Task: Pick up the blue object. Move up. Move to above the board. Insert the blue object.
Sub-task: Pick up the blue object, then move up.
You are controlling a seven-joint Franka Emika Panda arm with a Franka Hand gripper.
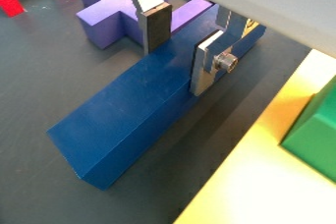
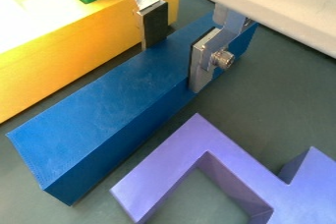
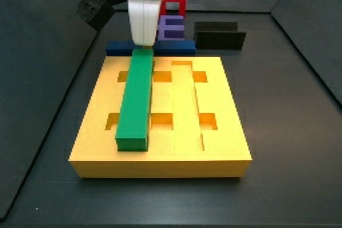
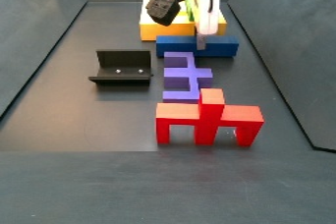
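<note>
The blue object [image 1: 125,120] is a long blue bar lying flat on the dark floor along the short end of the yellow board [image 3: 214,122]. It also shows in a wrist view [image 2: 105,120] and in both side views [image 3: 118,47] [image 4: 178,48]. My gripper [image 1: 182,64] straddles the bar near its middle, with a finger against each long side, shut on it. In a side view the gripper [image 4: 205,27] stands low over the bar. The board's edge [image 2: 53,51] runs right beside the bar.
A green bar [image 3: 136,97] lies in one groove of the board. A purple block [image 4: 184,76] sits on the floor beside the blue bar, and a red block [image 4: 207,120] beyond it. The black fixture [image 4: 121,69] stands off to the side.
</note>
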